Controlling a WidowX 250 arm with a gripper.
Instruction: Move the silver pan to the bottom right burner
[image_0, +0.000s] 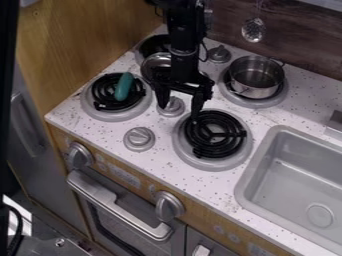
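The black gripper (178, 110) hangs over the middle of the stove, open, its fingers on either side of the area by the centre knob and the bottom right burner's left edge. Nothing is between them. A silver pan (152, 61) sits at the top left burner, partly hidden behind the arm. A deeper silver pot (256, 75) stands upright on the top right burner, right of the gripper. The bottom right burner (215, 134) has a bare black coil, just right of and below the gripper.
A green object (123, 86) lies on the bottom left burner (100, 111). Several grey knobs, one a round knob (139, 138), stand between the burners. A grey sink (267, 165) is at the right. A utensil (253, 30) hangs on the back wall.
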